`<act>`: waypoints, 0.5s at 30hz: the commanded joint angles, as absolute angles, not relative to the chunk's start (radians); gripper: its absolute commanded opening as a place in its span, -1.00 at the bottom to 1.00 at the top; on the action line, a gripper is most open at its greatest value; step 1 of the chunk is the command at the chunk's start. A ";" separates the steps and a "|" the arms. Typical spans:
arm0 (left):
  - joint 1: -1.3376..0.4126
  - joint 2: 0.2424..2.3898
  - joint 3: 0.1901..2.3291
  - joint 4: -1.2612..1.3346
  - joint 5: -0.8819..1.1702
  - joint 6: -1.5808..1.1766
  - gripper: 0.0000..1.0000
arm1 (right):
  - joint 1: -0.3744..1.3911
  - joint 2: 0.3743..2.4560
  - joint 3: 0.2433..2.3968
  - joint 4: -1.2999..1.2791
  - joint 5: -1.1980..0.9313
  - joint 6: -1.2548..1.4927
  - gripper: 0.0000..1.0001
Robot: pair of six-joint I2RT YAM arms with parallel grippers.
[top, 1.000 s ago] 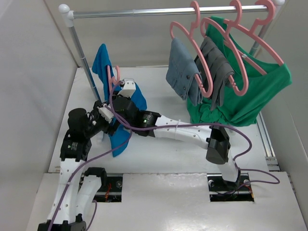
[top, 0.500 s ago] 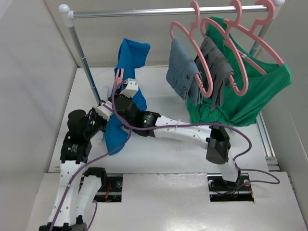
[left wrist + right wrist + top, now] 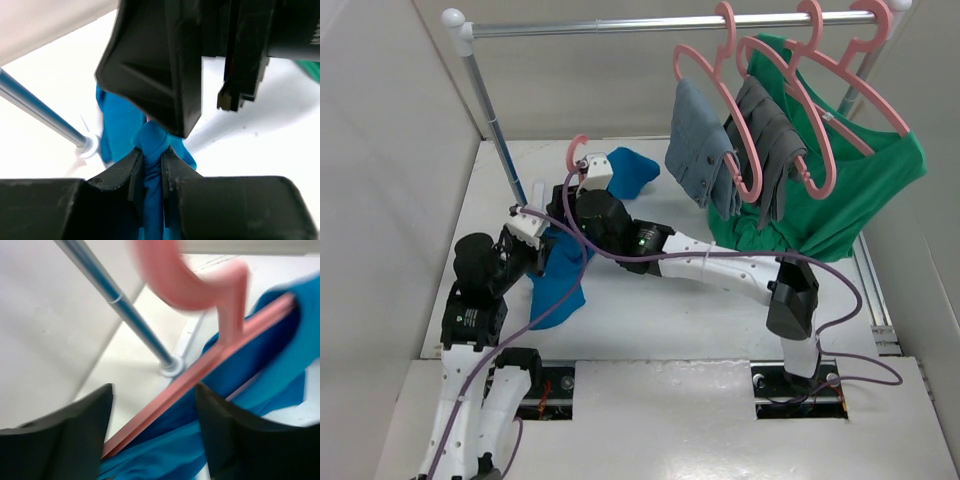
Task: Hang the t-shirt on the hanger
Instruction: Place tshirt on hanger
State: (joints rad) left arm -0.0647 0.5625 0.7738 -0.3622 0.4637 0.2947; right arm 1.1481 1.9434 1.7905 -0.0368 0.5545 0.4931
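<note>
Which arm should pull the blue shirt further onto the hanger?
Likely left. The left gripper is shut on the blue t-shirt, so it can draw fabric along the hanger. The right gripper sits at the hanger, bar between its fingers.

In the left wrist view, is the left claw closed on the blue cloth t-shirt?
Yes, the left claw pinches a fold of the blue cloth t-shirt between its two fingers.
</note>
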 commanded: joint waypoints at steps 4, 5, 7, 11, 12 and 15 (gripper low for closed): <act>-0.069 0.589 0.865 -0.304 0.494 0.172 -1.00 | 1.123 1.855 1.782 0.006 0.472 0.325 0.59; -0.069 0.598 0.865 -0.317 0.485 0.172 -1.00 | 1.123 1.845 1.772 0.006 0.472 0.293 0.62; -0.069 0.614 0.881 -0.328 0.471 0.163 -1.00 | 1.123 1.821 1.772 0.006 0.462 0.256 0.65; -0.069 0.614 0.870 -0.308 0.449 0.163 -1.00 | 1.123 1.796 1.772 0.006 0.462 0.155 0.67; -0.069 0.600 0.870 -0.308 0.437 0.163 -1.00 | 1.123 1.784 1.760 0.006 0.462 0.120 0.67; -0.069 0.589 0.870 -0.299 0.413 0.153 -1.00 | 1.112 1.741 1.727 0.006 0.500 0.098 0.85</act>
State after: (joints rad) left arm -0.0654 0.6178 0.8276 -0.3817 0.4347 0.1799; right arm 1.1198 1.8080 1.7576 -0.0330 0.4786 0.1783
